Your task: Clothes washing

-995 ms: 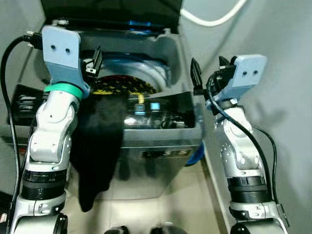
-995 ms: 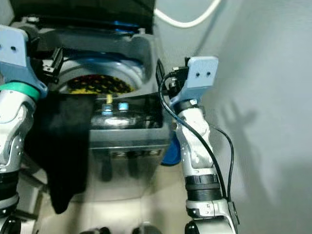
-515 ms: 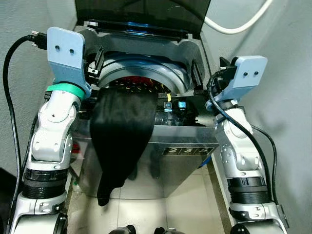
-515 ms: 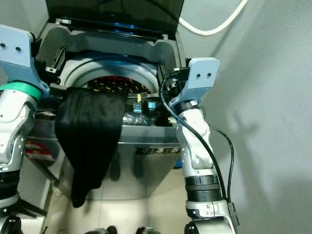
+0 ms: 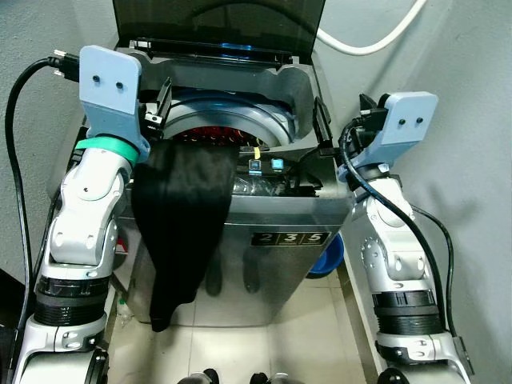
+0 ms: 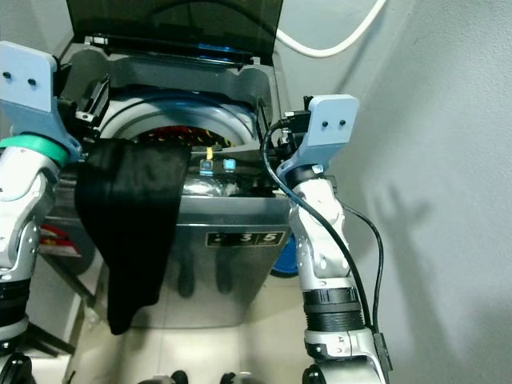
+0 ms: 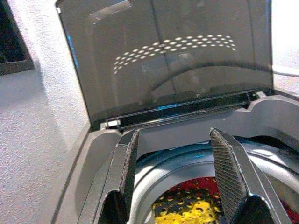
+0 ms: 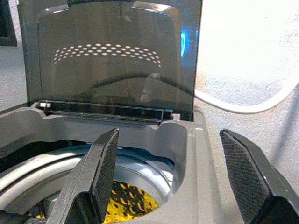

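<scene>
Head view: washer [image 5: 264,232] sits mid-frame with its lid [image 5: 216,20] up, black garment [image 5: 180,216] draped over the front rim, half out. Wrist views: left pincer [image 7: 175,172] and right pincer [image 8: 180,172] both spread apart, empty. Loading step, I'd say; next, grab the garment and push it into the drum [image 5: 212,136].

The washing machine [image 5: 264,232] at the centre has a smooth, glossy grey plastic body and a dark, translucent, shiny lid [image 7: 173,60]. The black cloth [image 5: 180,216] draped over its front looks soft with a slight sheen. The walls [image 7: 32,140] look rough and matt.
</scene>
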Tool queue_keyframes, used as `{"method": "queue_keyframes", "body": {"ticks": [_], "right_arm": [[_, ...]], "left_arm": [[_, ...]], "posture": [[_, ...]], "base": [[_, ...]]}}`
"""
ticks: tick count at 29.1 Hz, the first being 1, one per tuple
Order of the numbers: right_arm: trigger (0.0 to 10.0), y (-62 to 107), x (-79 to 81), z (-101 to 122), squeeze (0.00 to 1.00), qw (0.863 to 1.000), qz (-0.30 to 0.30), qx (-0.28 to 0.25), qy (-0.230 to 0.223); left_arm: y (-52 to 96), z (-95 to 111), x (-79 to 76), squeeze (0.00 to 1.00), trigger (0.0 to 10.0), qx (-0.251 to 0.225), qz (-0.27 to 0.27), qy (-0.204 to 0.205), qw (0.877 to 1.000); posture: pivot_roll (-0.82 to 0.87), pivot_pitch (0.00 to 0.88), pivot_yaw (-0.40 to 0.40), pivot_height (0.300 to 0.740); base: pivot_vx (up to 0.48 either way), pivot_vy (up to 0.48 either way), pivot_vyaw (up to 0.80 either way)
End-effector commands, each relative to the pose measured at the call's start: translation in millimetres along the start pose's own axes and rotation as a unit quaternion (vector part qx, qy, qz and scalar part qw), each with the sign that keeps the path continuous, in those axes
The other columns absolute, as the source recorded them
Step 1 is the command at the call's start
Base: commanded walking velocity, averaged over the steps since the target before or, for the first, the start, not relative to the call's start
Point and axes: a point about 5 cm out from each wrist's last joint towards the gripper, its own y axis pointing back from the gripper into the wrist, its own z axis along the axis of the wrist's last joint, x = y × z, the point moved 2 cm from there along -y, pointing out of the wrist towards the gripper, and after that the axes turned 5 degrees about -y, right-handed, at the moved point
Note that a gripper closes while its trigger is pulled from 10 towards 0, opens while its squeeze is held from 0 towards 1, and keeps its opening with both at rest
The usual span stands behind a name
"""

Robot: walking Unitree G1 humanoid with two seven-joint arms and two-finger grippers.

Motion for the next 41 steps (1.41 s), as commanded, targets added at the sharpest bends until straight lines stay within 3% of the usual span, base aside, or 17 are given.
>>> {"method": "queue_keyframes", "body": {"ticks": [1, 10, 29, 30, 31, 32, 33, 35, 36, 38, 41], "right_arm": [[10.0, 3.0, -1.5, -0.7, 0.0, 1.0, -0.004, -0.001, -0.001], [10.0, 3.4, -1.2, -1.3, 0.0, 1.0, -0.004, 0.0, -0.003], [10.0, 3.7, 0.1, -1.5, 0.0, 1.0, -0.001, 0.001, -0.002], [10.0, 3.9, 0.7, -1.1, 0.0, 1.0, 0.005, 0.002, 0.004], [10.0, 3.9, 0.7, -1.1, 0.0, 1.0, 0.005, 0.002, 0.004], [10.0, 4.3, 1.5, -0.7, 0.0, 1.0, 0.014, 0.003, 0.009], [10.0, 4.3, 1.5, -0.7, 0.0, 1.0, 0.014, 0.003, 0.009], [10.0, 5.2, 3.6, 0.3, 0.0, 0.999, 0.032, 0.004, 0.016], [10.0, 5.2, 3.6, 0.3, 0.0, 0.999, 0.032, 0.004, 0.016], [10.0, 4.7, 6.3, 2.9, 0.0, 0.999, 0.051, 0.001, 0.017], [10.0, 4.1, 8.2, 4.6, 0.0, 0.998, 0.062, 0.0, 0.017]], "left_arm": [[0.8, -0.8, -2.8, 0.0, 10.0, 0.003, -0.008, 0.001, 1.0], [0.5, -1.2, -1.9, 0.0, 10.0, 0.005, -0.008, 0.007, 1.0], [1.3, -4.7, -5.0, 0.0, 10.0, 0.015, -0.036, -0.026, 0.999], [6.0, -1.2, -5.4, 0.0, 10.0, 0.012, -0.088, -0.025, 0.996], [6.0, -1.2, -5.4, 0.0, 10.0, 0.012, -0.088, -0.025, 0.996], [14.3, 2.4, -4.9, 0.0, 10.0, 0.012, -0.146, -0.024, 0.989], [14.3, 2.4, -4.9, 0.0, 10.0, 0.012, -0.146, -0.024, 0.989], [44.0, 8.1, -3.7, 0.0, 10.0, 0.028, -0.262, -0.016, 0.965], [44.0, 8.1, -3.7, 0.0, 10.0, 0.028, -0.262, -0.016, 0.965], [71.0, 4.4, -2.3, 0.0, 10.0, 0.064, -0.31, 0.012, 0.949], [79.1, 0.8, -1.9, 0.0, 10.0, 0.08, -0.313, 0.026, 0.946]], "posture": [[0.05, 0.072, -0.023, 0.74], [0.05, 0.073, -0.023, 0.74], [0.05, 0.076, -0.025, 0.74], [0.05, 0.078, -0.025, 0.74], [0.05, 0.078, -0.025, 0.74], [0.06, 0.081, -0.024, 0.74], [0.06, 0.081, -0.024, 0.74], [0.06, 0.084, -0.022, 0.74], [0.06, 0.084, -0.022, 0.74], [0.07, 0.09, -0.024, 0.74], [0.08, 0.091, -0.024, 0.74]], "base": [[0.0, 0.0, 0.0], [0.0, 0.447, 0.0], [0.0, 0.0, 0.0], [0.0, 0.0, 0.0], [0.0, 0.0, 0.0], [0.0, 0.0, 0.0], [0.0, 0.0, 0.0], [0.0, 0.0, 0.0], [0.0, 0.0, 0.0], [0.0, 0.0, 0.0], [0.0, 0.0, 0.0]]}}
